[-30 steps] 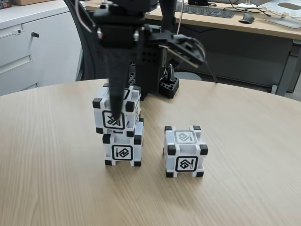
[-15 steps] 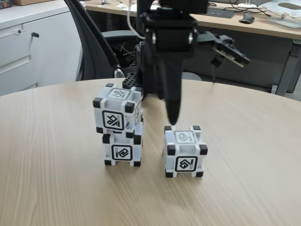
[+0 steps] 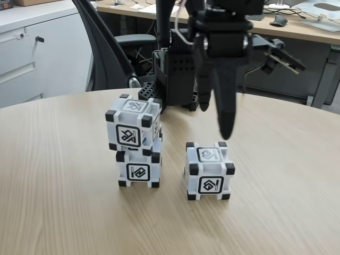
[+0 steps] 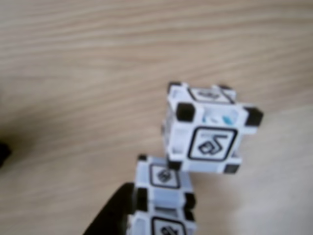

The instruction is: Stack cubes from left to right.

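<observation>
Pincer (image 3: 215, 119) open, empty, above lone cube (image 3: 209, 170); wrist view shows lone cube top face.

A soft blur is veiling the whole wrist view; the stacked pair, below the white plastic cube with black corners (image 4: 164, 198), is running off the bottom edge.

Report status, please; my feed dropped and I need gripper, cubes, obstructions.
Gripper open, empty, above the single cube. Two-cube stack stands to its left in the fixed view, top cube slightly offset. Nothing blocking the single cube.
</observation>
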Robot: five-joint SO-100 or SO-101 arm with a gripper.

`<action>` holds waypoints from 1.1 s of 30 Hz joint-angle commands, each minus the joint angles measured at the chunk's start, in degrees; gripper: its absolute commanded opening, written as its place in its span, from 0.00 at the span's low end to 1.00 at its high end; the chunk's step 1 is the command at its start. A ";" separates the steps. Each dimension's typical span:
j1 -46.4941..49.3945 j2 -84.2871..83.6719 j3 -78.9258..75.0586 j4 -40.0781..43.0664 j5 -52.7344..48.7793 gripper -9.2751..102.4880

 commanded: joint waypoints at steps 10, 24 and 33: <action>0.26 -3.16 -2.29 -4.92 0.00 0.45; 0.26 -12.66 -2.20 -9.23 -0.62 0.47; 0.26 -19.69 -2.90 -9.32 0.35 0.47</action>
